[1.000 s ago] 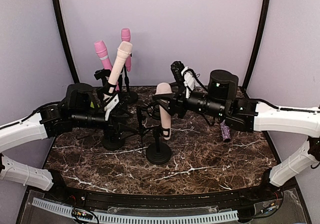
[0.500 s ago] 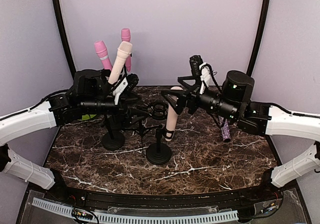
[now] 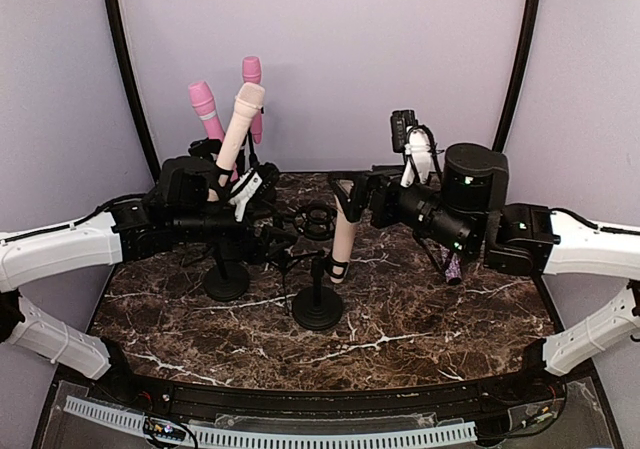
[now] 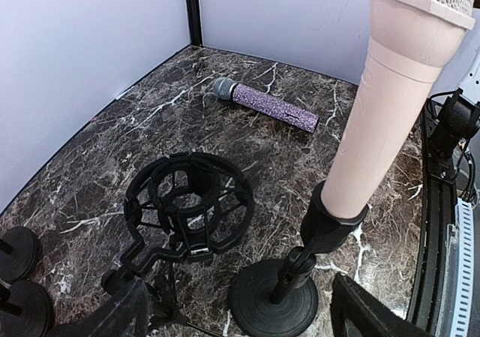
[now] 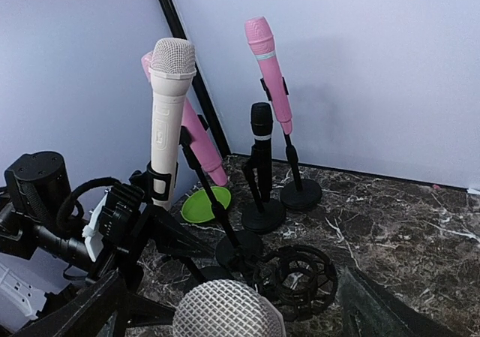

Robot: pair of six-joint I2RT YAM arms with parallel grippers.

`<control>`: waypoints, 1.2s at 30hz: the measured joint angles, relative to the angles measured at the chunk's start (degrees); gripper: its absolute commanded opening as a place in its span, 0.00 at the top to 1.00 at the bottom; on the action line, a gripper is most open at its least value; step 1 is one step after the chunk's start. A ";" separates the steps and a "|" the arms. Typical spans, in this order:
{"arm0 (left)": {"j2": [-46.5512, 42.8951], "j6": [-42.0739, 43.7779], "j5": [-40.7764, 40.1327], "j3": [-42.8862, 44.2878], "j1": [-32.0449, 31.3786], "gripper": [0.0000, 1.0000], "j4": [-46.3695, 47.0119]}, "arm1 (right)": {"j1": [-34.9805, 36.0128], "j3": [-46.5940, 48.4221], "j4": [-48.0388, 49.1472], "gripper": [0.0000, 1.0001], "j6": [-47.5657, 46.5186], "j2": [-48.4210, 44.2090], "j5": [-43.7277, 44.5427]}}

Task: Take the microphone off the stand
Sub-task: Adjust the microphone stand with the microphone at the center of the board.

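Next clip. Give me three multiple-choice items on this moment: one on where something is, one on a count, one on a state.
1. Where is the purple microphone?
A. upright in a stand
B. lying flat on the table
C. propped against the wall

2. How many pink microphones stand at the back?
A. one
B. two
C. four

3. The right end effector is:
A. open, holding nothing
B. shut on a pink microphone
C. shut on the purple microphone

Answers:
1 B: it lies on its side on the marble top beside the right arm.
2 B: two pink heads rise behind the white microphone.
3 A: its jaws stand wide apart, and the peach microphone sits clipped in its stand.
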 measured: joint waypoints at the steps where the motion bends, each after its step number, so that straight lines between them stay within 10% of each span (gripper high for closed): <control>1: 0.00 -0.15 0.09 -0.09 0.00 0.14 0.13 | 0.66 1.20 -1.14 0.03 0.83 0.72 1.51; 23: 0.90 -0.37 0.96 -0.63 0.00 0.14 0.79 | 5.90 19.17 -27.12 0.64 12.87 15.54 23.34; 36: 7.58 2.93 11.89 -0.61 -0.26 0.14 -0.11 | -2.01 6.97 -8.66 0.66 -5.18 8.46 -3.08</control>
